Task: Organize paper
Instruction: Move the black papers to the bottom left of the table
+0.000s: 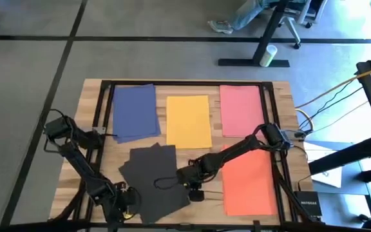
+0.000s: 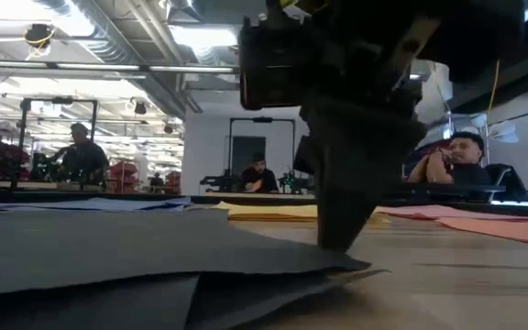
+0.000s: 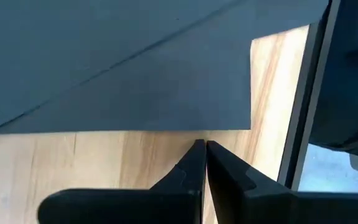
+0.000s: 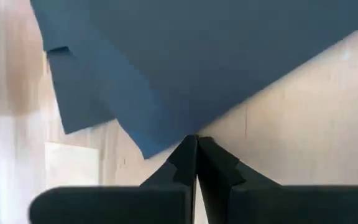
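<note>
- Wooden table (image 1: 282,109) from above, coloured paper laid out in piles: navy blue sheets (image 1: 135,111) at far left, yellow sheets (image 1: 189,120) in the middle, pink sheets (image 1: 241,109) at far right, an orange sheet (image 1: 250,182) at near right.
- Dark grey-black sheets (image 1: 154,179) near the front centre, fanned and crooked, edges not lined up.
- Right gripper (image 4: 196,142) down at table level, tips at the right-hand edge of the dark pile; fingers pressed together, nothing visibly between them.
- Left gripper (image 3: 204,147) low at the near left corner of the same pile, just short of its edge; fingers likewise together, holding nothing.
- Low view: dark finger (image 2: 351,197) standing on the wood right at the pile's corner, top sheet slightly lifted over the ones beneath.
- Probable step: squaring up the dark pile, the other colours looking already sorted.
- Likely next need: gentle sideways nudges on the sheet edges from both sides, kept low so the thin paper slides instead of buckling or riding over the fingertip.
</note>
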`<state>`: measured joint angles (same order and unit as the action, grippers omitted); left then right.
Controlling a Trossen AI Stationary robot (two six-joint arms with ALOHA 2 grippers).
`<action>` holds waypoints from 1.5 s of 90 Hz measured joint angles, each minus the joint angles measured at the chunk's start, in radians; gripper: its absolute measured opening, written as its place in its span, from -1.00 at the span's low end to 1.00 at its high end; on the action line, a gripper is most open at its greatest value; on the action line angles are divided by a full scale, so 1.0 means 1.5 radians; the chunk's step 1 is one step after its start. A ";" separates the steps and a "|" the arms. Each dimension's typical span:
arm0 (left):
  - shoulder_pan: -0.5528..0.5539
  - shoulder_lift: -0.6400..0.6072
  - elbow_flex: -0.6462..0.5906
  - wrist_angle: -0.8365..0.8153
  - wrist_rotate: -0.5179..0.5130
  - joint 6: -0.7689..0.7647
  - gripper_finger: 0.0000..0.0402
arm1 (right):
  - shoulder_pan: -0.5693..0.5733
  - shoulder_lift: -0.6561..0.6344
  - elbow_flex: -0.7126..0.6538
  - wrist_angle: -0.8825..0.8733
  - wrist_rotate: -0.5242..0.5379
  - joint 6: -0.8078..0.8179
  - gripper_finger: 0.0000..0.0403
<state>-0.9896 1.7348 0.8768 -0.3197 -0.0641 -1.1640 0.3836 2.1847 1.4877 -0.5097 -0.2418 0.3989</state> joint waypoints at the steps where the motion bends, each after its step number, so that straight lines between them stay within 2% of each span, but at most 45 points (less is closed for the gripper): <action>1: 0.001 0.000 0.000 0.001 0.000 0.001 -1.00 | 0.000 0.000 0.001 0.003 -0.002 0.000 -1.00; 45: 0.012 0.003 -0.001 0.042 -0.046 0.033 -1.00 | 0.004 0.009 0.023 0.111 -0.079 0.016 -1.00; 76: 0.007 -0.001 -0.001 0.050 -0.051 0.028 -1.00 | 0.006 0.002 0.024 0.108 -0.113 0.031 -1.00; 104: -0.030 -0.012 -0.001 0.044 -0.019 -0.018 -1.00 | 0.016 -0.006 0.025 0.069 -0.118 0.032 -1.00; 123: -0.031 0.008 0.002 0.033 -0.006 -0.019 -1.00 | 0.016 -0.006 0.025 -0.029 -0.042 0.030 -1.00; 135: -0.018 0.014 0.002 0.038 0.005 -0.004 -1.00 | 0.015 0.006 0.027 -0.028 -0.055 0.029 -1.00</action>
<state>-1.0170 1.7561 0.8799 -0.2621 -0.0566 -1.1696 0.4061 2.1936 1.5276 -0.5512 -0.3244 0.4416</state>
